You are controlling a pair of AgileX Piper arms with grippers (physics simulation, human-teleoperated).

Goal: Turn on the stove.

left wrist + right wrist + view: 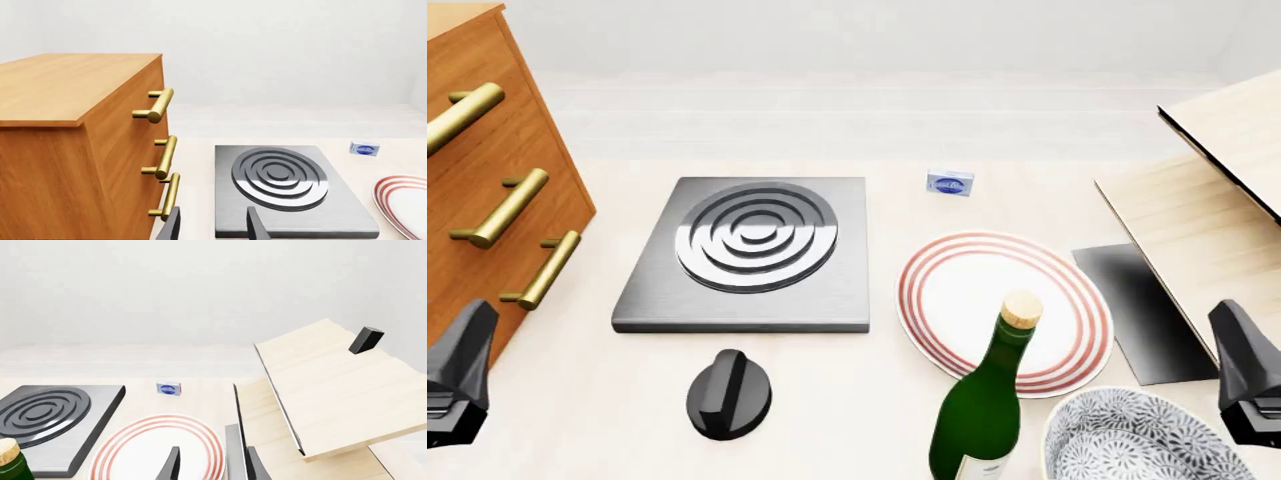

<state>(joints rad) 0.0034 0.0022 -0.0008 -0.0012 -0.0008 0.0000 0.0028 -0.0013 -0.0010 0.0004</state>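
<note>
The stove [747,255] is a flat brushed-grey square slab with a shiny ring burner [757,235], left of the table's centre. Its black round knob [729,394], with a raised ridge, lies on the table just in front of the slab. My left gripper [457,375] hangs at the near left, well left of the knob; the left wrist view shows it [213,227] open and empty, facing the stove [293,185]. My right gripper [1248,375] is at the near right; the right wrist view shows it [210,467] open over the plate's edge. Neither wrist view shows the knob.
A wooden drawer cabinet [494,180] with brass handles stands at the left. A white plate with red rings [1004,310], a green bottle [988,400] and a patterned bowl [1134,440] lie right of the stove. A small blue box [949,184] sits behind. Tilted wooden boards [1214,200] are at the right.
</note>
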